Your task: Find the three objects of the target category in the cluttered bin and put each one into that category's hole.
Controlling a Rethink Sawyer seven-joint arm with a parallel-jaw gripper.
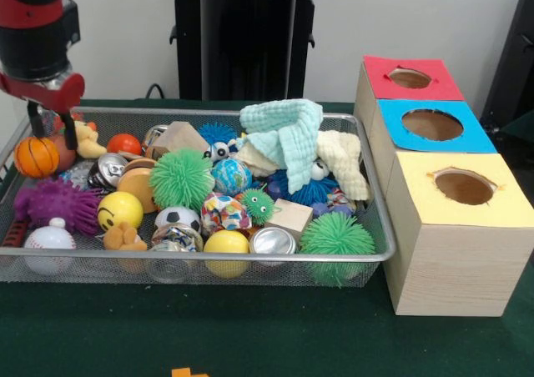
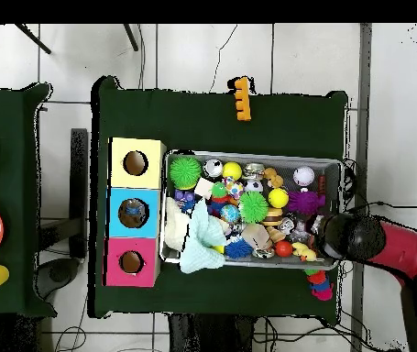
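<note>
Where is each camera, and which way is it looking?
Front view: sits across the table, low, looking at the wire bin of toys and the three boxes; the red and black arm with its gripper comes down at the bin's left end.
Overhead view: hangs above, looking straight down; the arm reaches in from the right.
Both show the same bin, yellow box and mint cloth, turned half round.

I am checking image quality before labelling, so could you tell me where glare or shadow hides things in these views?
Front view: bright glare on the can tops, and the claw sits dark against the bin's corner. Overhead view: the arm covers that corner, hiding the claw, and the holes of the boxes look dark.
</note>
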